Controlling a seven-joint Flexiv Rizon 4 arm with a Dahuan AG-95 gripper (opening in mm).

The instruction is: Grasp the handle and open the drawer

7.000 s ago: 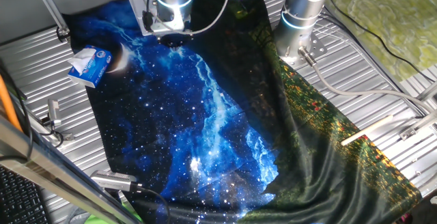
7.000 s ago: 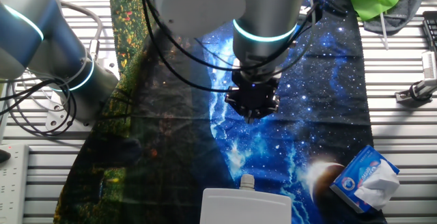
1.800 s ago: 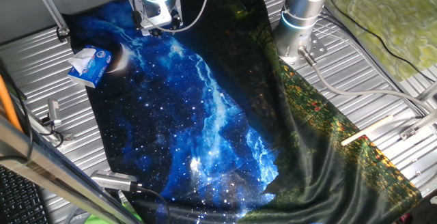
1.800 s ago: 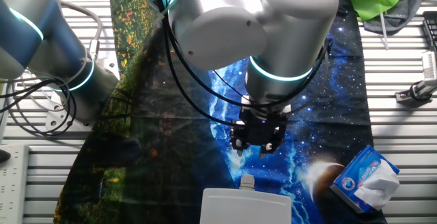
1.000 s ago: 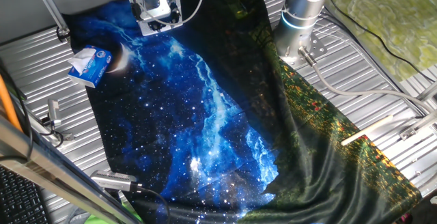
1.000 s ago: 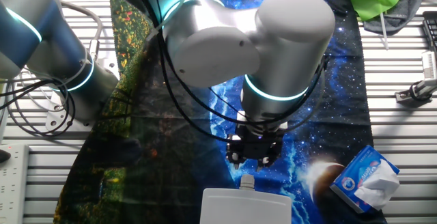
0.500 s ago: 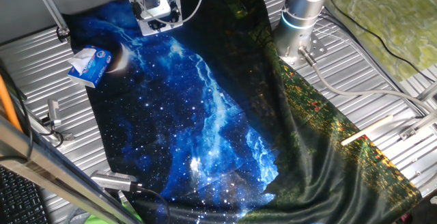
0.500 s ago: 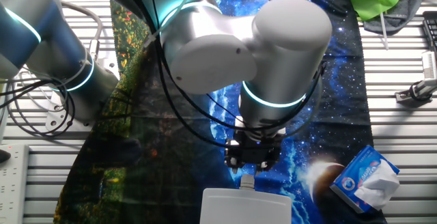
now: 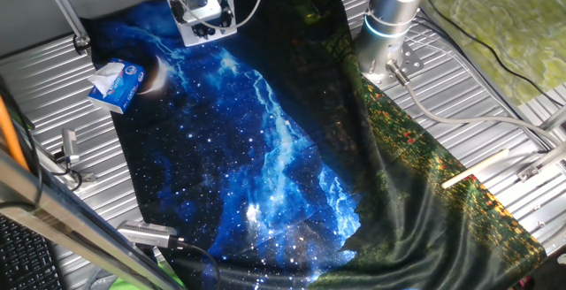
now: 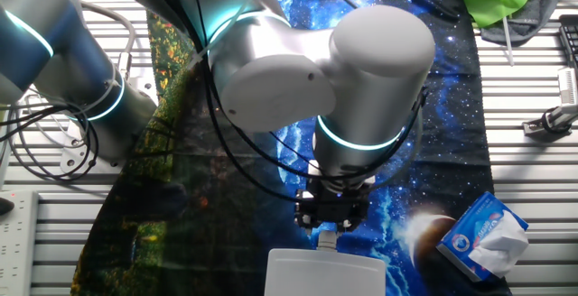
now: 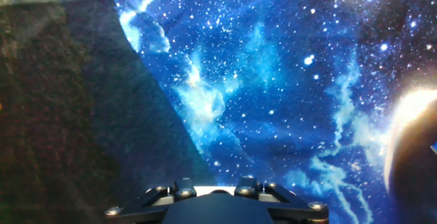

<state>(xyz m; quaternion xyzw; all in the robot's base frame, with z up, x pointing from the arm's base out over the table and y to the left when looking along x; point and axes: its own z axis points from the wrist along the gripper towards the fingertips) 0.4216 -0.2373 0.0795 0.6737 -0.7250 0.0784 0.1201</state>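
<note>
White boxy drawer [image 10: 325, 273], flat-topped, small handle [image 10: 326, 239] protruding.

Under the black tool [image 10: 330, 226] lies a starry blue galaxy-print cloth [image 9: 256, 148], a pale grey-white drawer [image 10: 325, 273] just ahead, a blue-and-white tissue pack [image 10: 483, 235] to one side.

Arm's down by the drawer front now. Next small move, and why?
Probably close the end effector on the handle, then pull away from the drawer. In the other fixed view it sits right over the small handle projecting from the drawer's front, and the drawer looks shut. Whether the fingers already straddle the handle is hidden, so confirm that first; the hand view shows only the cloth.
</note>
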